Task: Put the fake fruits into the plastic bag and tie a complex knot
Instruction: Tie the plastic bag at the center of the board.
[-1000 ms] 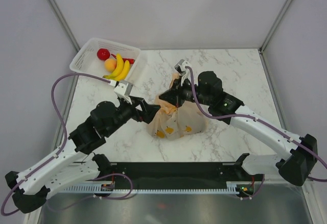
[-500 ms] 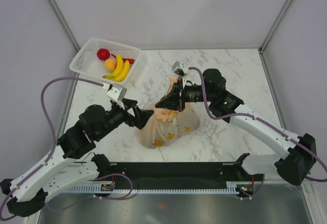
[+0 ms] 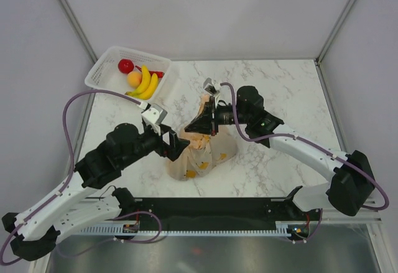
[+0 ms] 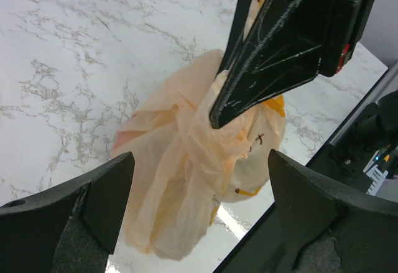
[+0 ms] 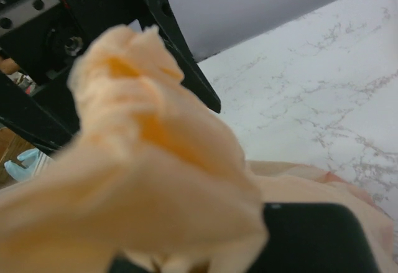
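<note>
I count one plastic bag (image 3: 205,158), one white basket (image 3: 98,69), and inside it one apple (image 3: 125,66), one peach (image 3: 134,78), one banana bunch (image 3: 147,83), one chili (image 3: 159,74).

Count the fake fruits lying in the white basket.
4: red apple at the back, peach just nearer, banana bunch alongside, red chili right of it. Others may be hidden.

left arm (image 3: 118,152) jaws wide apart, right arm (image 3: 261,120) jaws pinched shut

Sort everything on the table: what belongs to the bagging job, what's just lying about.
Job:
bag
its twisted top
apple
bananas
peach
chili

Lying about:
basket, holding those fruits
</note>
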`<action>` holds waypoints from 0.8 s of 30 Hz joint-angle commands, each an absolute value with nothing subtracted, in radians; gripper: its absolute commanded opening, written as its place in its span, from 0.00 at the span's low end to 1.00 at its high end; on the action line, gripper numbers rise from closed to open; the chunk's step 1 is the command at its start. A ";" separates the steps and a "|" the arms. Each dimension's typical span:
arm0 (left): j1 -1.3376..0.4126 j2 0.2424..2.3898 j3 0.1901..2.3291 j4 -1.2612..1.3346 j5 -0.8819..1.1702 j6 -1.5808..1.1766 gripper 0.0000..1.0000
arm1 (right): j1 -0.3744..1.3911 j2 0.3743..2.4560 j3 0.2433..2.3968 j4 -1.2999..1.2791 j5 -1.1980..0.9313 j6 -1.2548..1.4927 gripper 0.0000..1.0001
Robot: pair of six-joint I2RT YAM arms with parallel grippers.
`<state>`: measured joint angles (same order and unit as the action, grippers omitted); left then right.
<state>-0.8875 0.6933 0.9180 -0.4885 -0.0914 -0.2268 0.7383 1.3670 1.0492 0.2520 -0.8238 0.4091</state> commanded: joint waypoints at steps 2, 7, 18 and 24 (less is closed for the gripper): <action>-0.890 0.716 0.930 -0.505 -0.035 -0.172 0.91 | 0.733 1.309 0.979 0.333 -0.703 0.357 0.00; -0.888 0.762 0.939 -0.506 -0.034 -0.338 0.82 | 0.729 1.267 0.875 0.437 -0.693 0.361 0.00; -0.888 0.776 0.833 -0.385 0.018 -0.596 0.66 | 0.686 1.273 0.769 0.640 -0.697 0.446 0.00; -0.888 0.788 0.810 -0.348 0.041 -0.701 0.57 | 0.683 1.255 0.750 0.649 -0.669 0.443 0.00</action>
<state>-0.8879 0.7872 0.8135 -0.4210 0.0044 -0.5793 0.6868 1.2911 0.7597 0.5705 -0.6834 0.4416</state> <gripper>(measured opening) 0.576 0.019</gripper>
